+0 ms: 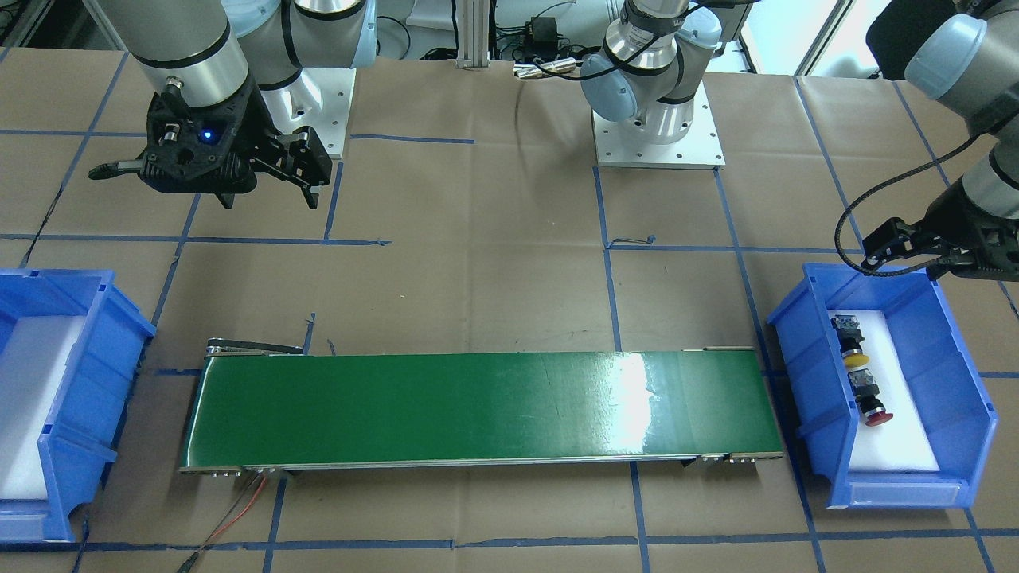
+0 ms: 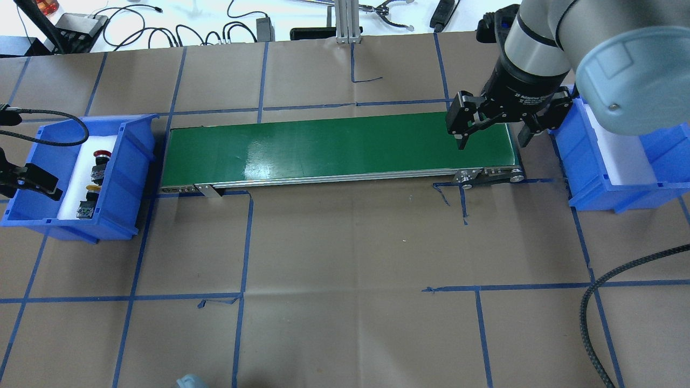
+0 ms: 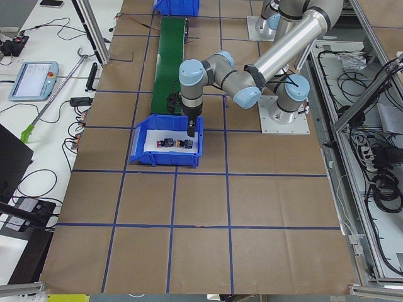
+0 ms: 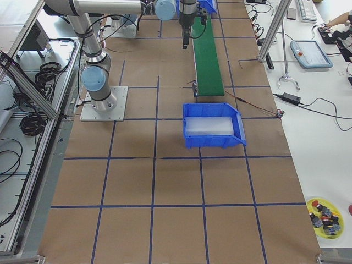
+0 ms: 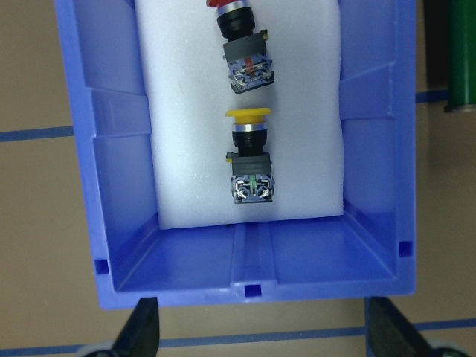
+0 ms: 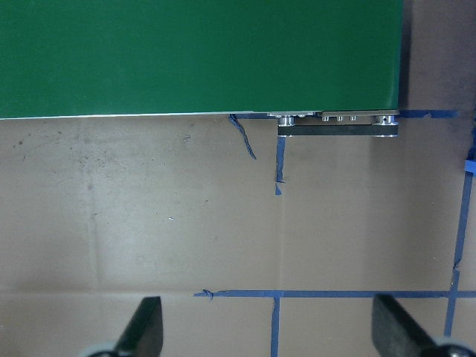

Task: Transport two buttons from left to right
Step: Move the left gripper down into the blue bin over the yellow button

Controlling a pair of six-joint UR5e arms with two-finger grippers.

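Left wrist-mounted view: yellow-capped black push button [image 5: 249,160] and red-capped twin [image 5: 242,46] in blue plastic bin [image 5: 253,287], bench's left end. Left gripper [image 5: 265,329] spread wide, empty, above, presumably for pickup; right gripper [image 2: 491,137] likewise, over bare table on the robot's side of green conveyor belt [image 2: 323,145].

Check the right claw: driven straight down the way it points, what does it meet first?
Probably bare table paper on the robot's side of the green conveyor belt. The open right claw holds nothing; nothing shows in its path, though depth is unclear.
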